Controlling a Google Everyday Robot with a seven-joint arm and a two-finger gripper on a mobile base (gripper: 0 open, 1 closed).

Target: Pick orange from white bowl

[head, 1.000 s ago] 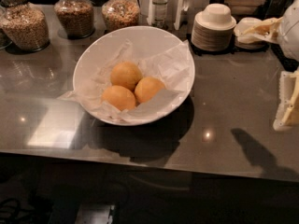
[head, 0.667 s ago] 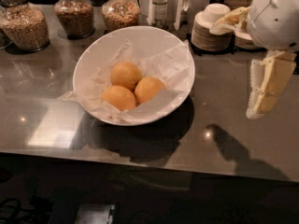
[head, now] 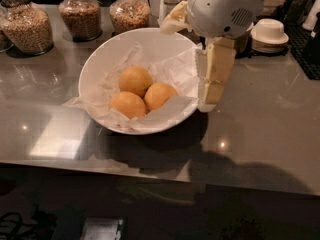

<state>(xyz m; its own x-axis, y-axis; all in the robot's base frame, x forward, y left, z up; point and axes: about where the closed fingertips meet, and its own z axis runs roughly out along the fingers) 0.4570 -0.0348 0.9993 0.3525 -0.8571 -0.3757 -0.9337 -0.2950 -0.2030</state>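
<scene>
Three oranges (head: 160, 95) in white bowl (head: 150, 40) | gripper (head: 209, 101) hanging at bowl's right rim | grip state: open

Inspection, my camera view: the arm enters from the top edge, and only its last section shows. The wrist housing (head: 225, 6), white and rounded, sits upper right of centre. The gripper (head: 208, 100) hangs directly beneath it, pointing down with a slight lean to the left, its tip about mid-height. It seems turned edge-on to my camera.
</scene>
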